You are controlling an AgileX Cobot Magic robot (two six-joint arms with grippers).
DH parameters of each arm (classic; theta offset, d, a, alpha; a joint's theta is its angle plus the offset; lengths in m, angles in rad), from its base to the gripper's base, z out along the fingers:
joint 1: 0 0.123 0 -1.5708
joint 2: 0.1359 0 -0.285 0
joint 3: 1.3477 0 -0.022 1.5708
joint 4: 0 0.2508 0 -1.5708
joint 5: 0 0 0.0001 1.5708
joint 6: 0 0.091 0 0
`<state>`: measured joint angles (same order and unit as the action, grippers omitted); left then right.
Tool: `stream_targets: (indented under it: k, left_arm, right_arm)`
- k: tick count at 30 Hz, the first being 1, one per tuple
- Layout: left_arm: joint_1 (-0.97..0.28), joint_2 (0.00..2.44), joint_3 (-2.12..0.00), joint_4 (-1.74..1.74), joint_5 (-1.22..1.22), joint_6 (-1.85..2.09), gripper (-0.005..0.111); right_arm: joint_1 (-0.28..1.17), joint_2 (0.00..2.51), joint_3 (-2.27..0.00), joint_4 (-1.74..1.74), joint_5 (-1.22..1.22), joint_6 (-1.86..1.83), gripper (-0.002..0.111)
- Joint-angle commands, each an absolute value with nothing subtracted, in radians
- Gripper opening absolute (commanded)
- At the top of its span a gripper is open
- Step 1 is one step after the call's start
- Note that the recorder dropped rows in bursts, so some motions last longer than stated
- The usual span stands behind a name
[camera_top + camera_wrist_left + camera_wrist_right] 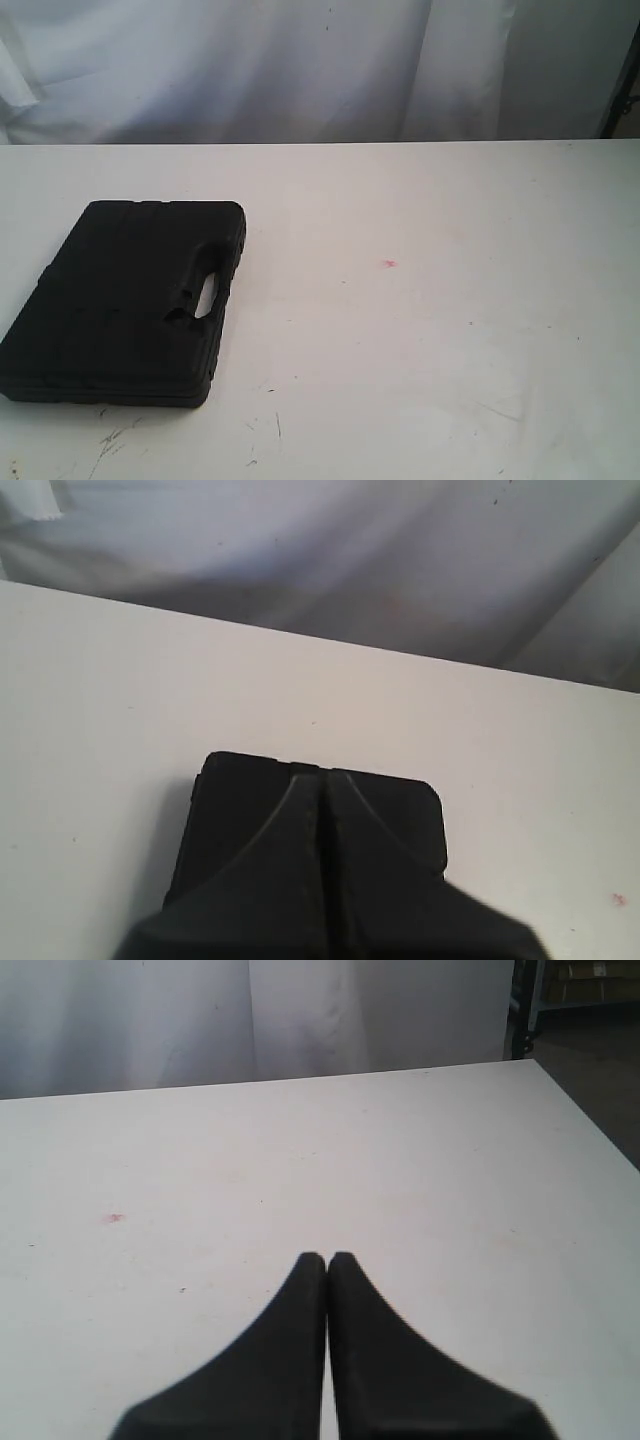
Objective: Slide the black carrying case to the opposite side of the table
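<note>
dark scratches (pixel 110 440) marked the near edge of the table (pixel 450 350), and just behind them the case (pixel 120 300) lay flat on the left side, its handle slot (pixel 205 297) facing the open middle. neither arm showed in the exterior view. from the left wrist, the left gripper (pixel 322 776) had its fingers pressed together, empty, lined up over the case; whether it touched the lid could not be told. the right gripper (pixel 327 1258) was likewise pinched shut on nothing, poised over bare tabletop well apart from the case. farther out sat the red speck (pixel 390 264), and beyond that the white curtain (pixel 300 70).

the slide looked not yet begun. to do it well, the left arm would likely need to set its closed fingers low against the case's outer long side, near the middle, so the case travelled straight instead of spinning. a slow, level push would suit the matte plastic, with the path to the right looking open.

the count: one case, one handle slot, one table, one red speck, one curtain, two grippers.
</note>
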<state>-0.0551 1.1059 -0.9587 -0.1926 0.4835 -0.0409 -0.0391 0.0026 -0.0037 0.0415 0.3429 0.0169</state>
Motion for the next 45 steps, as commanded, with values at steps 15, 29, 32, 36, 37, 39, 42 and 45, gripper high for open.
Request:
stream_targets:
  k: [15, 29, 32, 36, 37, 39, 42, 45]
  left_arm:
    - [-0.212, 1.438, -1.254, -0.170, 0.695, 0.026, 0.000]
    - [-0.403, 1.789, -1.410, -0.012, 0.898, -0.198, 0.000]
    - [-0.426, 1.837, -1.413, 0.000, 0.894, -0.234, 0.000]
    - [-0.429, 1.889, -1.413, 0.000, 0.894, -0.263, 0.000]
    - [-0.429, 1.898, -1.413, 0.000, 0.894, -0.263, 0.000]
    - [-0.429, 1.911, -1.413, -0.008, 0.894, -0.263, 0.000]
    - [-0.436, 1.926, -1.413, -0.038, 0.894, -0.263, 0.003]
    - [-0.448, 1.937, -1.413, -0.039, 0.894, -0.286, 0.008]
  right_arm:
    - [-0.042, 0.000, 0.000, 0.041, 0.337, 0.015, 0.000]
    - [-0.042, 0.000, 0.000, 0.041, 0.337, 0.015, 0.000]
    - [-0.042, 0.000, 0.000, 0.041, 0.337, 0.015, 0.000]
    - [-0.042, 0.000, 0.000, 0.041, 0.337, 0.015, 0.000]
    - [-0.042, 0.000, 0.000, 0.041, 0.337, 0.015, 0.000]
    - [-0.042, 0.000, 0.000, 0.041, 0.337, 0.015, 0.000]
    - [-0.042, 0.000, 0.000, 0.041, 0.337, 0.015, 0.000]
    - [-0.042, 0.000, 0.000, 0.041, 0.337, 0.015, 0.000]
